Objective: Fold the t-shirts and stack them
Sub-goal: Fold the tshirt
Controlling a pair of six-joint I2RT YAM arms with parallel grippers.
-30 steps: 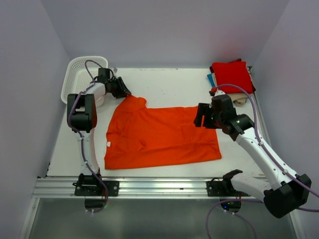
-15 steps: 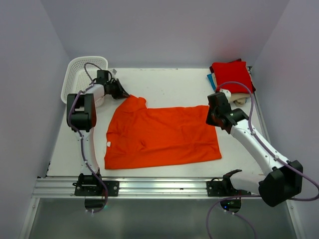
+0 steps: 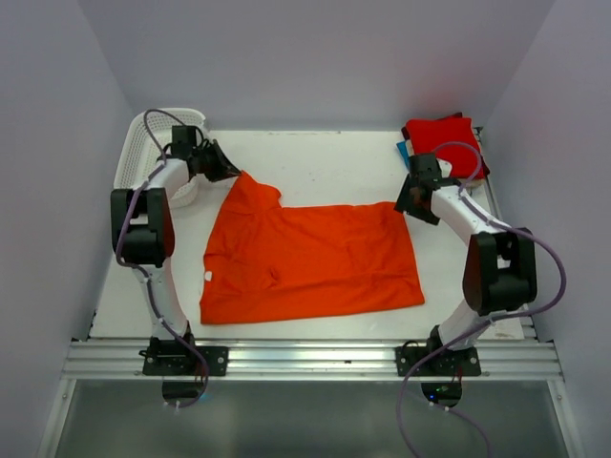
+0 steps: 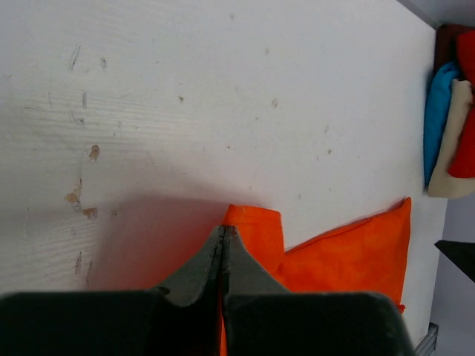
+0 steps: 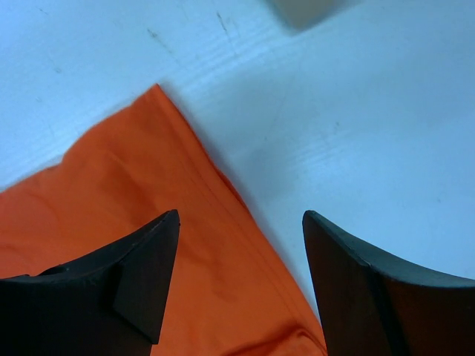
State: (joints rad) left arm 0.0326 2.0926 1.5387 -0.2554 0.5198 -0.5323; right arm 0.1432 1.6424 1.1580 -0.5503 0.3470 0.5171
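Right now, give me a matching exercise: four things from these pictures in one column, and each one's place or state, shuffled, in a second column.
1. left gripper
2. right gripper
3. white mesh basket
4. red folded t-shirt

A. far-right corner
B. open, above a corner of the orange t-shirt
C. far-left corner
D. shut on the orange t-shirt's sleeve

Pairs: 1-D, 2-B, 3-C, 4-A

Pale lilac walls (image 3: 315, 57) enclose a scuffed white table (image 3: 325, 162), seemingly evenly lit.
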